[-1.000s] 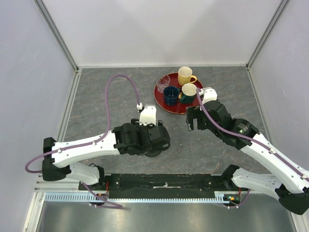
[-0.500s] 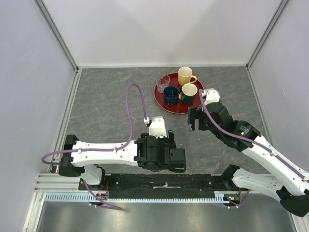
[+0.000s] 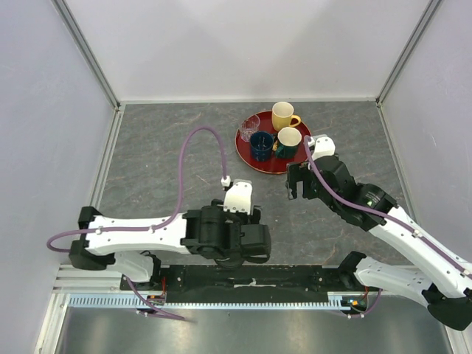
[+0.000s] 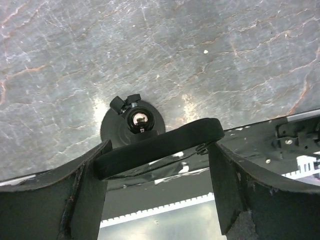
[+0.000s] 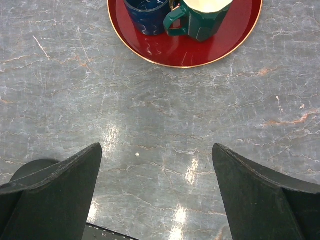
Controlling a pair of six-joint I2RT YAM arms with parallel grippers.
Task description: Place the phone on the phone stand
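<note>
Phone (image 4: 165,142) clamped crosswise in left gripper (image 4: 159,159), tilted, just above phone stand (image 4: 131,120) near table's front edge. Step: placing; phone not yet seated. Next move likely calls for lining phone's lower edge over stand's top, gentle descent, then release. Right gripper (image 5: 156,150) spread, empty, near red tray (image 5: 190,52) of mugs (image 5: 200,20). Grey marbled table (image 4: 225,60); plain white walls (image 3: 243,44).

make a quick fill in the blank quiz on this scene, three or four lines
1. The phone is gripped by the hand of the ____ arm.
2. The tray is coloured ____.
3. The rearmost mug on it is ____.
4. The right hand holds ____.
Missing words: left; red; yellow; nothing
</note>
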